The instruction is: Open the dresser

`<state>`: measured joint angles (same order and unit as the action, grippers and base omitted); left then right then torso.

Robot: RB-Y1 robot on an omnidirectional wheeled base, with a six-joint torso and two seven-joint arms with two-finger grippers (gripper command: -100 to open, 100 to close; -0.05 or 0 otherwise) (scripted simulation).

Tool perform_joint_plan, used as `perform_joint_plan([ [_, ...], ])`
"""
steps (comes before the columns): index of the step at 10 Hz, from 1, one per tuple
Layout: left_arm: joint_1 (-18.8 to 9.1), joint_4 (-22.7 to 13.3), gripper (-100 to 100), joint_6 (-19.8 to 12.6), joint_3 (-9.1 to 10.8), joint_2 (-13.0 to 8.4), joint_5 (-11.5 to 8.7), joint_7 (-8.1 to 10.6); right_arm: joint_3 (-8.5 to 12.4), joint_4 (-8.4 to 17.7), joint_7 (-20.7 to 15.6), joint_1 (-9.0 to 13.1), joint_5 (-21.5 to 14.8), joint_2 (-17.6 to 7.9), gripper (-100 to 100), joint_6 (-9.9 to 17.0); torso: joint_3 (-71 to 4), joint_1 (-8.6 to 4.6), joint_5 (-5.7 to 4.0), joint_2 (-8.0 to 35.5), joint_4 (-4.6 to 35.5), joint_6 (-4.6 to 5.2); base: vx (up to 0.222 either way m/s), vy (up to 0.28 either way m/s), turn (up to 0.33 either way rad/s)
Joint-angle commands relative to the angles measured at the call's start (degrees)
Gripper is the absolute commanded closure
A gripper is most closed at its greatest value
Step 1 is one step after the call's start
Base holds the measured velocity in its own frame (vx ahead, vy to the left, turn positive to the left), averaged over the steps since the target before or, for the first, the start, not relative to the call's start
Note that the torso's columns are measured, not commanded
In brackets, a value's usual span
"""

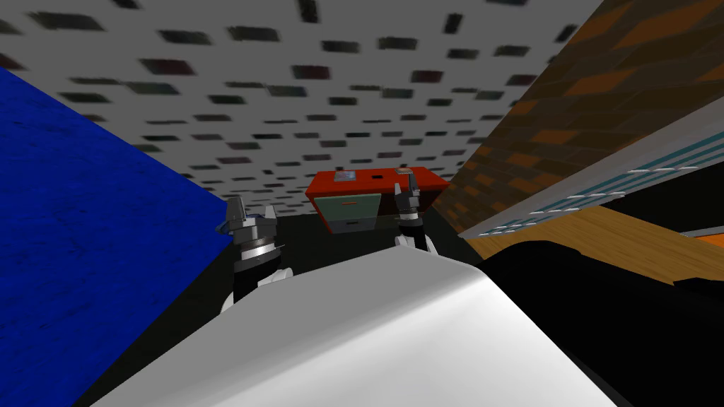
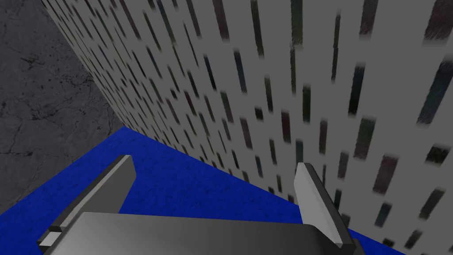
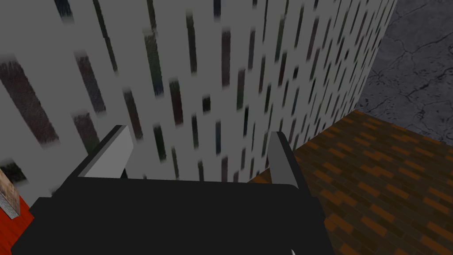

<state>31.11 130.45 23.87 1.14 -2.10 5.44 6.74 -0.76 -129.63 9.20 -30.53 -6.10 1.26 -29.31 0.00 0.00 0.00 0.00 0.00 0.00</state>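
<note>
Reaching step, I judge: right claw (image 1: pixel 405 189), wide, hovers at the red dresser (image 1: pixel 431 182); left claw (image 1: pixel 252 209) wide, aside. Next: lower onto the drawer (image 1: pixel 353 210).

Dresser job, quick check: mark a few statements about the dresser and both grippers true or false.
1. The dresser is red. True.
2. The right gripper is shut on a drawer handle. False: it is open and holds nothing.
3. The left gripper is open. True.
4. The dresser top is bare. False: small items lie on it.
</note>
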Motion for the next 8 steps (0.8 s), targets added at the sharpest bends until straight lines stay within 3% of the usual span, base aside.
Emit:
perform_joint_plan([
  [1, 0.0, 0.0, 0, 0.0, 0.00, 0.0, 0.0, 0.00, 0.0, 0.0, 0.0, 0.0, 0.0, 0.0, 0, 0.0, -4.7, 0.00, 0.00, 2.3, 2.3, 0.00, 0.000, 0.000, 0.000],
  [8, 0.0, 0.0, 0, 0.0, 0.00, 0.0, 0.0, 0.00, 0.0, 0.0, 0.0, 0.0, 0.0, 0.0, 0, 0.0, -62.3, 0.00, 0.00, 31.2, 31.1, 0.00, 0.000, 0.000, 0.000],
])
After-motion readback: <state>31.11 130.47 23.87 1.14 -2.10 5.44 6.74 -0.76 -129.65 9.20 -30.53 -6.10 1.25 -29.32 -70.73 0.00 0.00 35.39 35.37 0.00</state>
